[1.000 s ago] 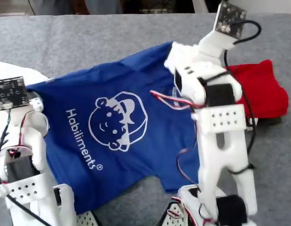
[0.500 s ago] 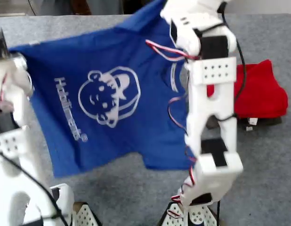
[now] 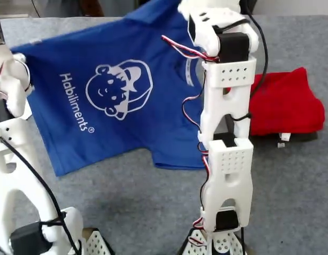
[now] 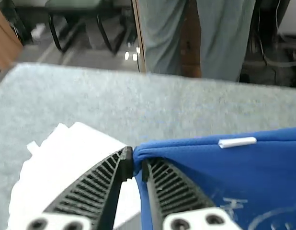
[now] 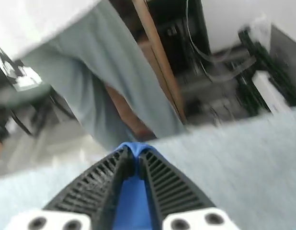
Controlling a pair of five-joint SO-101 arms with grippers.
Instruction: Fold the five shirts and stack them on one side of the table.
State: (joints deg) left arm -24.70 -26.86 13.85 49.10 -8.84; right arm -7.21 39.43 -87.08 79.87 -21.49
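Blue shirt point(image 3: 153, 125), print up, stretched crosswise, collar toward red shirt point(image 3: 285, 103)

Table point(image 3: 291, 191) is covered in grey felt-ish stuff (looks like carpet tile to me). Straight out past the left gripper point(image 4: 133, 160), beyond the table's far edge, there's a chair point(image 4: 71, 5) with black legs on a pale grey floor point(image 4: 90, 57). There's a brown wooden panel point(image 4: 4, 43) off to one side of it and a thin wooden upright point(image 4: 138, 33) on the other. Ahead of the right gripper point(image 5: 136, 155) there's a long wooden board point(image 5: 157, 67), a dark nook full of cables point(image 5: 210, 52) beside it, and a white wall point(image 5: 234, 14) behind. Light's soft and even.
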